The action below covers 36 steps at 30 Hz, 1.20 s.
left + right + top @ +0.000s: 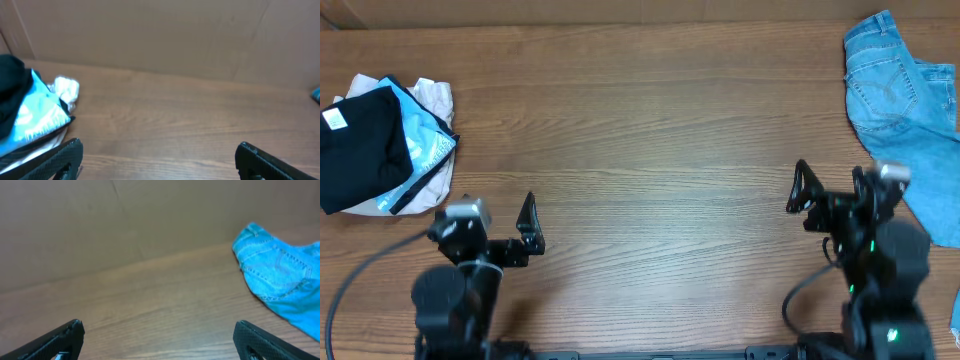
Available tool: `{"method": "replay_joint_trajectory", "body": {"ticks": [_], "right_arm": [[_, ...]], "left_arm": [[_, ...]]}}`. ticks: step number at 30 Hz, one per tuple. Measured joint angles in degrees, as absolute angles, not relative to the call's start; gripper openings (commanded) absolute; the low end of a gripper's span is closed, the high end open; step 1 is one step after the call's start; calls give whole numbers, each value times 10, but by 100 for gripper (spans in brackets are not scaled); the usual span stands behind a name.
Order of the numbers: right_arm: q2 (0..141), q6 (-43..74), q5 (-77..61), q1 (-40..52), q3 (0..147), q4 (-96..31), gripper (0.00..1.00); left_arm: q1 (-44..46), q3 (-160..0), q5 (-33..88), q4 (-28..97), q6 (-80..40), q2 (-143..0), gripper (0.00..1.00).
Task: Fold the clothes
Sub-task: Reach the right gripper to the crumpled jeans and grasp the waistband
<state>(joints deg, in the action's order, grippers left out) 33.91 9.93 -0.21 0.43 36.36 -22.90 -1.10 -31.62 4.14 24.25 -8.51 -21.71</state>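
the jeans (905, 110) lie bunched at the far right corner of the wooden table (650, 120) and run down along its right edge, partly past the edge of the overhead view. they are light blue, faded denim, rumpled rather than flat. a stitched back pocket faces up near the far end. in the right wrist view the same denim sits ahead and to the right, with its seams and pocket stitching plain to see.

the right gripper (835, 190) is near the table's near edge, toward the right side, just left of the lower stretch of the jeans. its fingers (265, 340) are spread wide with nothing between them and bare wood below. they are apart from the denim.

the left gripper (495, 220) is near the near edge on the left side. its fingers (55, 162) are also spread wide and hold nothing.

a small pile lies at the left edge, beyond the left gripper and well apart from the jeans. it is made up of a black garment (360, 150) with a white tag (334, 118), a bright cyan cloth (425, 140) tucked against its right side, and a beige cloth (435, 98) showing behind and beneath. the middle of the table between the pile and the jeans is bare wood. a plain brown wall (165, 35) rises behind the far edge in both wrist views.
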Motion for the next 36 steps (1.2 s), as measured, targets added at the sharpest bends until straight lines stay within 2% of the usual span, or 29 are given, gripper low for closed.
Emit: {"method": "replay_joint_trajectory", "body": {"ticks": [5,10,15,21,27,36], "right_arm": [[500,75,0,4,510,-342,100],[627,68,-7,4,614,-377,100],[681,63,39,-11,626,-313,100],[778,69,82,-131,633,-228,100],[893,129,97,-237,634,-174,100],[1014,170,74,-260,634,-66,96]], "left_arm": [[-11,-409,61,325,-84,-335,100],[-11,-498,76,411,-84,-439,100],[-11,-535,81,438,-84,-493,100],[-11,-536,82,442,-84,-502,100],[-11,-537,82,442,-84,-502,100],[-11,-537,82,442,-84,-502,100]]}}
